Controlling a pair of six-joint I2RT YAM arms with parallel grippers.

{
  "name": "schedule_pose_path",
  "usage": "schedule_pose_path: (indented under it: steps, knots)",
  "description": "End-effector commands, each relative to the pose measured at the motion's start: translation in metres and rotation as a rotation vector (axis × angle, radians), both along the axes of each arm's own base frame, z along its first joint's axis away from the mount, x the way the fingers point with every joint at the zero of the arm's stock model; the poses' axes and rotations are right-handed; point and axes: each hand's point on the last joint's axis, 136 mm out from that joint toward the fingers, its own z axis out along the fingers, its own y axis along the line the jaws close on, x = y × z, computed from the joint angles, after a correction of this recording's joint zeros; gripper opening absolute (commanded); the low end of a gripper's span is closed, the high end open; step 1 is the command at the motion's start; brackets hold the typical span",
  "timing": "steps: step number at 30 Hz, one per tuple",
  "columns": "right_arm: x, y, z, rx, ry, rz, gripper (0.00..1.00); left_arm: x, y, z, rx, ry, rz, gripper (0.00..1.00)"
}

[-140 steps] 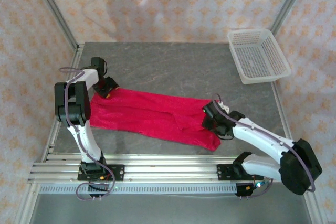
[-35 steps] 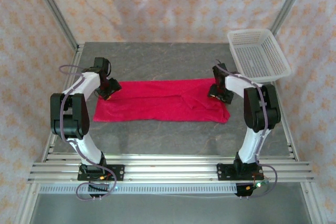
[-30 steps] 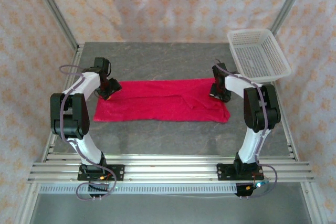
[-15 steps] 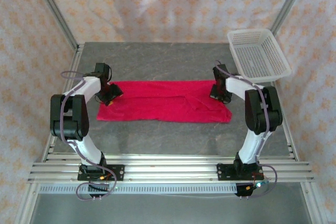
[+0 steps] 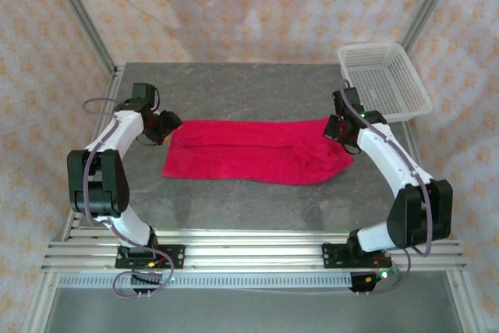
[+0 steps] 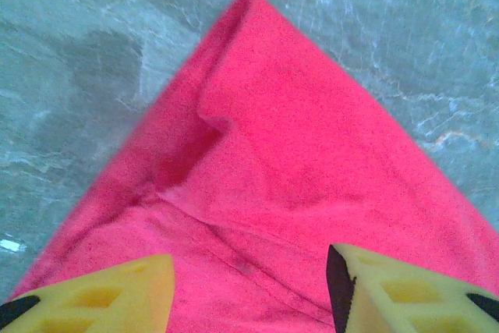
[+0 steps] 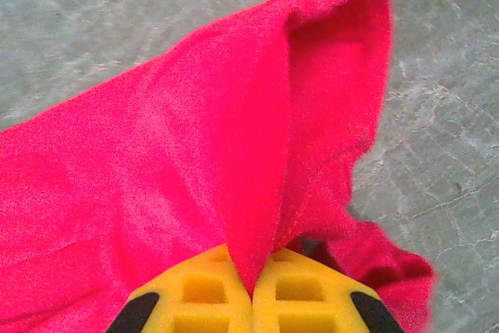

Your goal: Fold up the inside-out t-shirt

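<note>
Currently the inside-out t-shirt (image 5: pixel 257 150) is laid as a long red band across the middle of the top view, on the grey table (image 5: pixel 249 87). Its right end is pinched up in a raised fold by the right gripper (image 7: pixel 251 282), whose fingers are pressed together on the cloth. The left gripper (image 6: pixel 249 274) is spread wide over the shirt's left corner, with nothing clamped. A white basket (image 5: pixel 383 82) is seen at upper right.
</note>
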Motion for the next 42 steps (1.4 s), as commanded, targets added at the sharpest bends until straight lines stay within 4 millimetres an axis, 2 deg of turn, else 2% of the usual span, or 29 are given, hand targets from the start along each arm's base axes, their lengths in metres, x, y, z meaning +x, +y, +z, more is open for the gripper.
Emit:
schedule_pose_path:
  steps: [1,8,12,15,21,27,30,34,37,38,39,42]
  knots:
    - [-0.007,0.026,0.028,0.025,-0.034,0.048,0.00,0.002,0.012,0.021,-0.035,-0.061,0.042,0.55]
    - [-0.002,0.099,0.069,0.078,-0.125,0.149,0.00,-0.006,0.038,0.028,-0.068,-0.077,0.125,0.55]
    - [0.005,0.153,0.091,0.098,-0.170,0.245,0.00,-0.006,0.043,0.029,-0.088,-0.086,0.152,0.55]
    - [0.010,0.195,0.099,0.107,-0.181,0.322,0.00,-0.007,0.045,0.030,-0.088,-0.086,0.157,0.55]
    - [0.014,0.272,0.096,0.106,-0.167,0.457,0.00,-0.011,0.054,0.024,-0.092,-0.075,0.179,0.55]
    - [0.009,0.332,0.089,0.115,-0.149,0.560,0.00,-0.015,0.061,0.013,-0.103,-0.055,0.200,0.55]
    - [0.008,0.354,0.082,0.116,-0.138,0.597,0.00,-0.016,0.064,0.009,-0.104,-0.047,0.207,0.55]
    - [0.009,0.372,0.070,0.114,-0.112,0.623,0.00,-0.016,0.066,0.006,-0.110,-0.042,0.210,0.55]
    - [0.011,0.384,0.054,0.123,-0.077,0.636,0.00,-0.017,0.066,0.007,-0.112,-0.042,0.209,0.55]
    - [0.010,0.389,0.049,0.132,-0.066,0.640,0.02,-0.018,0.066,0.006,-0.112,-0.041,0.209,0.55]
    - [0.009,0.395,0.042,0.140,-0.048,0.646,0.10,-0.018,0.067,0.006,-0.110,-0.041,0.210,0.55]
    - [-0.003,0.418,0.039,0.182,-0.012,0.688,0.43,-0.021,0.070,0.008,-0.100,-0.041,0.217,0.55]
